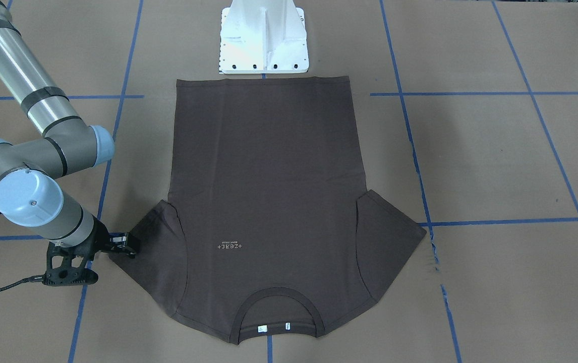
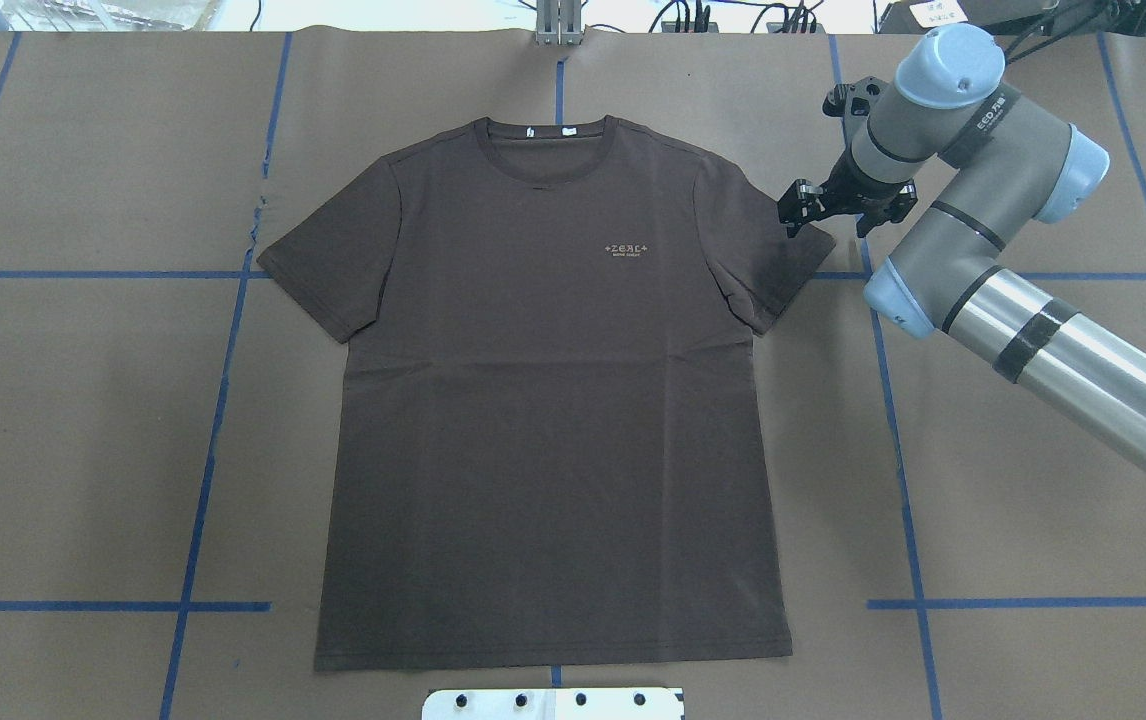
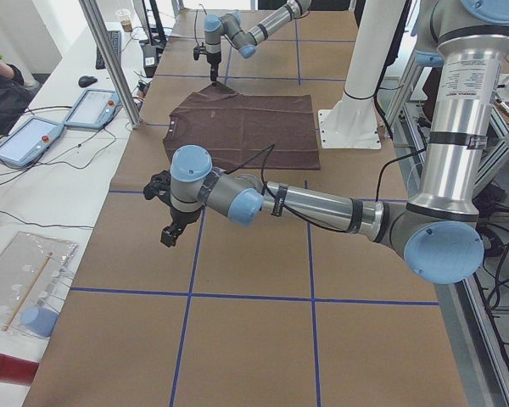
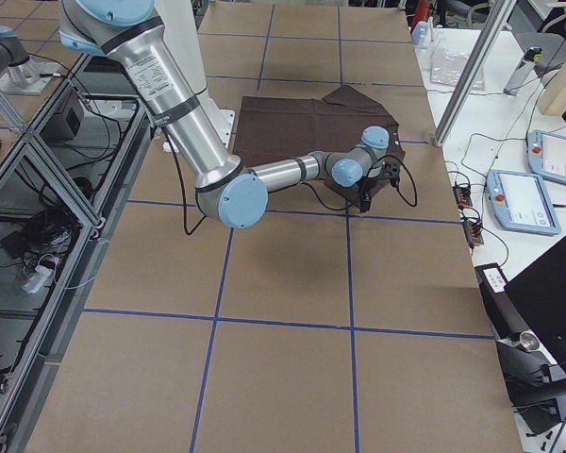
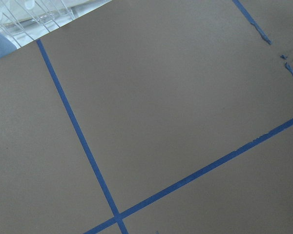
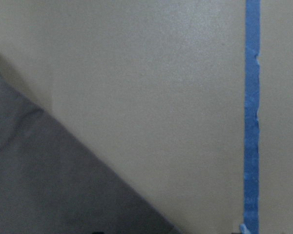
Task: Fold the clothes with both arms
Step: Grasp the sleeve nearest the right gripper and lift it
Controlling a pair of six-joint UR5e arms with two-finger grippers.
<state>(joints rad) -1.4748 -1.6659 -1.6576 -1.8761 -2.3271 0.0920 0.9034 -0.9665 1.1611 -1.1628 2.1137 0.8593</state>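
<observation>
1. Right gripper (image 2: pixel 829 222): the jaws stand apart and hold nothing. It sits low at the outer hem of a sleeve (image 2: pixel 753 250). Whether it touches the cloth cannot be told.
2. T-shirt (image 2: pixel 543 420): it lies flat and front up on the table (image 2: pixel 1033 480). From the right gripper it spreads toward the robot's left. The collar (image 2: pixel 543 168) is on the side away from the pedestal (image 1: pixel 264 40).
3. Left gripper (image 3: pixel 168 231): it shows only in the side view, and its jaws are wide apart. It hangs over bare brown paper, with the T-shirt well apart from it toward the right arm.
4. Blue tape (image 5: pixel 83 141): the lines cross on the paper beneath the left gripper.
</observation>
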